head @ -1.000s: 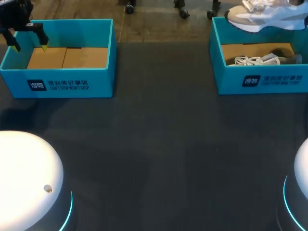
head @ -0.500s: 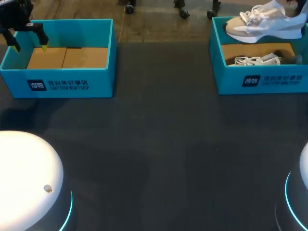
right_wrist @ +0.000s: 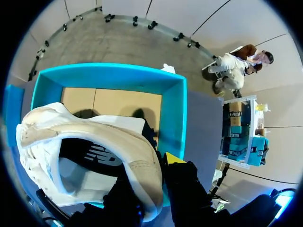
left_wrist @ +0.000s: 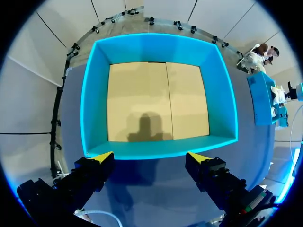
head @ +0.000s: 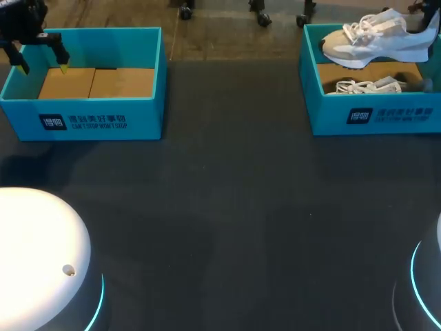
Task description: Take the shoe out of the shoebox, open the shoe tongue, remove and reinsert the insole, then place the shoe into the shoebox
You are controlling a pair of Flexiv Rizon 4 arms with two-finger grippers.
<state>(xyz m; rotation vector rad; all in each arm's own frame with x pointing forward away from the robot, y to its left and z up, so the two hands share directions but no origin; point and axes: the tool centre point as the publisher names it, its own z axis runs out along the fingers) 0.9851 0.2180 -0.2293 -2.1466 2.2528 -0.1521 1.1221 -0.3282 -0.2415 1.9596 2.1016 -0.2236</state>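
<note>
A white and beige shoe [head: 375,41] hangs over the right blue shoebox [head: 372,117], toe toward the middle of the table. In the right wrist view my right gripper [right_wrist: 151,175] is shut on the shoe's [right_wrist: 90,151] heel collar, with one yellow fingertip [right_wrist: 173,158] showing outside it and the shoebox [right_wrist: 173,109] below. The head view cuts that gripper off at its edge. A second shoe [head: 372,86] with loose laces lies in the box. My left gripper [head: 43,67] stands open above the left box, nothing between its fingers.
The left blue shoebox [head: 103,121] holds nothing on its cardboard floor, which the left wrist view shows from above [left_wrist: 156,47], with my left gripper [left_wrist: 150,158] over its near wall. Dark table [head: 227,207] lies between the two boxes.
The held shoe has come down the head view and slightly left, so more of it now shows over the right box. The left arm has not moved.
</note>
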